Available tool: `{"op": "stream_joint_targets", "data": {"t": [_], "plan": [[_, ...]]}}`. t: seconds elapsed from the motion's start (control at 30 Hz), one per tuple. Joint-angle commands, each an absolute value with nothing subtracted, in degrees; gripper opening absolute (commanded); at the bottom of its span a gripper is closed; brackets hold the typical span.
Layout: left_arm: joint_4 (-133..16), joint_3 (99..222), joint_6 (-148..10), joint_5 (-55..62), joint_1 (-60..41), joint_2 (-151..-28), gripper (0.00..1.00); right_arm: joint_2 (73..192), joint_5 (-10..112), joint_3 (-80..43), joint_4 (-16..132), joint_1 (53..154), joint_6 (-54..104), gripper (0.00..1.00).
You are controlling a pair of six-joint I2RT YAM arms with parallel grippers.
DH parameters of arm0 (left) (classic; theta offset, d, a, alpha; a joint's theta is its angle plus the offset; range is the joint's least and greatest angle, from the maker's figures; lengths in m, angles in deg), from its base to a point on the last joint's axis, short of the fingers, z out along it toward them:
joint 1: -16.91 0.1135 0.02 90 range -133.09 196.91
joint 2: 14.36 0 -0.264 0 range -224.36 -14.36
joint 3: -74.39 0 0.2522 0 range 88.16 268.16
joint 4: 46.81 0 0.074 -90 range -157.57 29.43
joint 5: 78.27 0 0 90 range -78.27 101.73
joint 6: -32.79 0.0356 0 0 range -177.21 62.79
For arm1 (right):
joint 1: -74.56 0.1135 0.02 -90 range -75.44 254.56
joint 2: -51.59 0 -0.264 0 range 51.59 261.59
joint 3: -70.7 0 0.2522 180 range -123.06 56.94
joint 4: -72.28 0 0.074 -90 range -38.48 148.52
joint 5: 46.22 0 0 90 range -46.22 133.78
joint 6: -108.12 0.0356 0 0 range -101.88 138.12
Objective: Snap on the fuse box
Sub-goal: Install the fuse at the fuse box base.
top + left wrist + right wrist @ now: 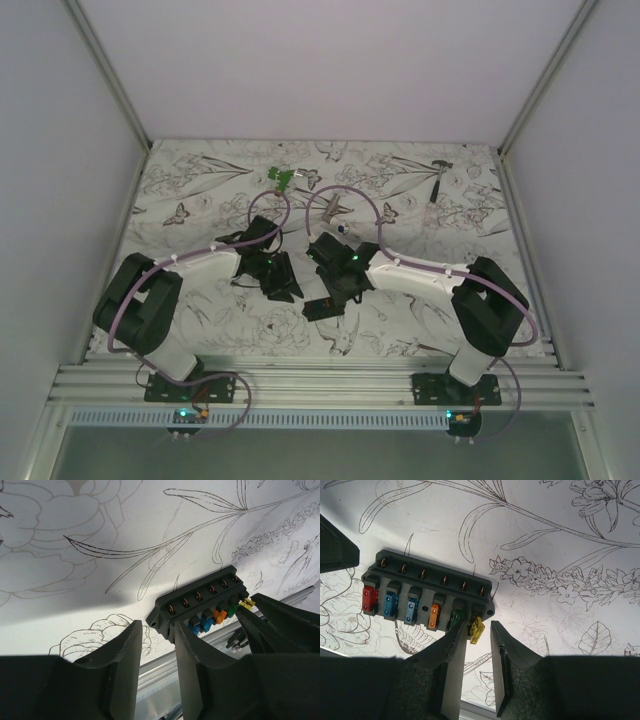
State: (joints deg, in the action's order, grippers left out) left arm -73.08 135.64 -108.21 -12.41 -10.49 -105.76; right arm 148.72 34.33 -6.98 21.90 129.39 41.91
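The left pincer (156,630) hangs low over the flower-printed white surface (560,540), jaws apart with nothing between them. Just beyond its tips the small black rectangular plastic fuse box (427,587) lies on the surface, with coloured fuses along one edge. The right pincer (477,628) stands parted around a small yellow fuse (476,635) at the end slot, though I can't quite tell whether it touches.

The fuse box (200,600) — partly covered
Near edge behind a left gripper (156,627) finger (195,670); overhead, too small to read.
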Motion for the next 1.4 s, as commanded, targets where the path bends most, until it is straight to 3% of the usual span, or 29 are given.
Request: {"op": "stream_joint_targets", "data": {"t": [0.0,0.4,0.93,1.17,1.37], "plan": [[-74.67,134.84,-108.27,-12.75,-10.93,-104.39,0.35,147.21,34.73,-8.86,22.46,129.58,44.71,0.33],[-74.67,134.74,-108.27,-12.76,-11.63,-104.15,0.35,144.22,35.31,-8.44,21.72,129.58,46.62,0.35],[-74.53,134.54,-108.27,-12.57,-12.36,-104.09,0.35,147.18,33.49,-7.3,21.05,129.52,48.76,0.3],[-74.51,134.52,-108.27,-12.61,-12.53,-104.19,0.35,147.83,32.74,-6.93,21.01,129.49,49.0,0.24],[-74.4,134.65,-108.27,-12.74,-12.53,-104.37,0.35,147.96,33.49,-7.11,21.03,129.49,48.76,0.1]]}}
